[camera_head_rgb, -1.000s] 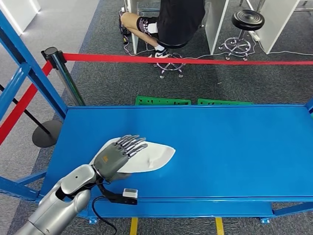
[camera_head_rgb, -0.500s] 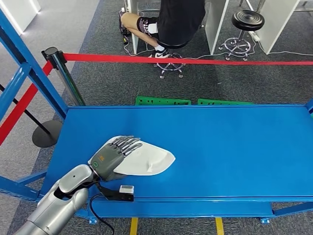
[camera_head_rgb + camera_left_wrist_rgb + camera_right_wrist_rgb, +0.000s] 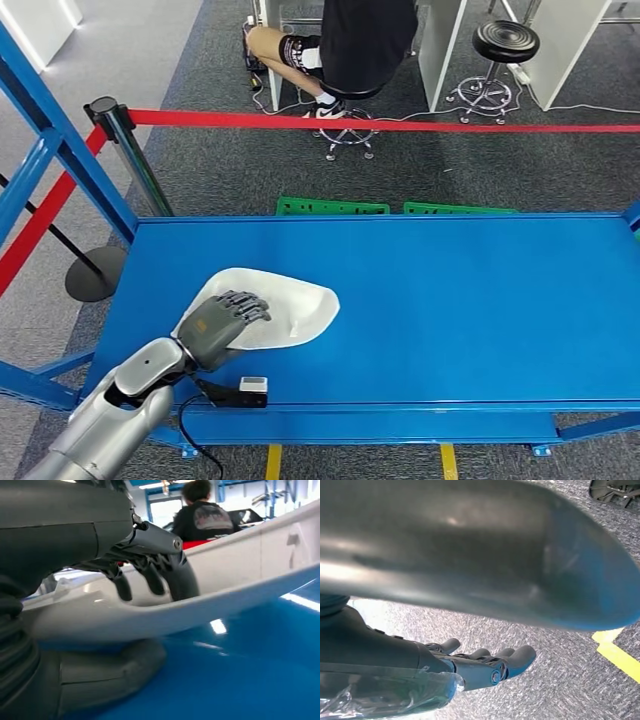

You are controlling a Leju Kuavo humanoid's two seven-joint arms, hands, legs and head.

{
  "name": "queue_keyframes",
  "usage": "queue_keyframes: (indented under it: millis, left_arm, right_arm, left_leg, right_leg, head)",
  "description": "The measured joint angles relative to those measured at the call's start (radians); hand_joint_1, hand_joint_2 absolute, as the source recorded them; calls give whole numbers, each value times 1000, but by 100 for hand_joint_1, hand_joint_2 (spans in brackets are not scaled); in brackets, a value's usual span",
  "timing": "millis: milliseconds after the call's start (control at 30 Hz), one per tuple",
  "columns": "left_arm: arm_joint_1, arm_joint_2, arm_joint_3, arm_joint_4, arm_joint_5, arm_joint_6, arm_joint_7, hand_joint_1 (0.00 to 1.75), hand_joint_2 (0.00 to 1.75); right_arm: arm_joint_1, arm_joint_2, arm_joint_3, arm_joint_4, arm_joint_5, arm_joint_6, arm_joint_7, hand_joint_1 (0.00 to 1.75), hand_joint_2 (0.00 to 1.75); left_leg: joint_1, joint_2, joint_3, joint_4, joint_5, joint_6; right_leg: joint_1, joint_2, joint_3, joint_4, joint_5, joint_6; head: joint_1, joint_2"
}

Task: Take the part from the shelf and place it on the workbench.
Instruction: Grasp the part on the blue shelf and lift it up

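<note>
Off the left end stands a stanchion (image 3: pixel 113 115) holding a red barrier tape (image 3: pixel 377 124), there, I take it, to keep people back from the robot's working side. Just inside it rises the blue frame upright (image 3: pixel 60 140) that carries the blue shelf (image 3: pixel 468 310).

On the shelf, toward its near-left corner, lies the white part (image 3: pixel 302 305), a shallow, rounded-triangular shell, flat on the deck with its narrow end pointing along the shelf toward the right end. The left hand (image 3: pixel 219 325) is on the part's left end. From the left wrist view the dark fingers (image 3: pixel 151 575) curl over the raised rim into the hollow, while the thick thumb (image 3: pixel 113 672) lies under the rim against the blue deck, so the hand grips the part's edge between the two. That pinch looks chosen because the shell is too broad and flat to wrap; the lip is the one place offering purchase. The part seems not yet lifted clear, so I judge this the moment of securing the grasp before carrying it off.

Behind the shelf's far edge, green crates (image 3: pixel 332 206) sit on the carpet, and further back a person (image 3: pixel 355 45) sits on a stool.

The right hand (image 3: pixel 486 665) hangs low over the grey carpet, its fingers loosely extended and apart, holding nothing, presumably kept out of the way.
</note>
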Motion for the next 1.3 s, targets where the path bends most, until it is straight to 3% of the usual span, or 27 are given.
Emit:
queue_keyframes:
  millis: [267,667,1133,1300]
  left_arm:
    - [49,60,70,-21,19,11,-10,175,175]
    - [64,57,128,-30,81,7,-62,175,175]
    - [112,-46,262,-83,481,-148,-234,175,175]
    - [123,-77,299,-115,574,-177,-257,175,175]
  right_arm:
    - [-3,0,40,0,0,-1,-6,0,0]
    - [-3,0,55,0,0,-2,0,0,0]
    - [-3,0,56,0,-1,-8,-3,0,0]
    - [-3,0,55,0,-2,-11,0,0,0]
  left_leg:
    - [0,0,13,0,-8,-3]
    - [0,0,16,0,-8,-3]
    - [-1,0,16,0,-9,-2]
    - [-1,0,16,0,-9,-2]
  right_leg:
    - [0,-1,7,0,-7,-3]
    - [0,-1,9,0,-7,-3]
    - [-1,-1,9,0,-9,-2]
    - [-1,-1,9,0,-9,-2]
  head:
    - [0,0]
    - [0,0]
    - [0,0]
    - [0,0]
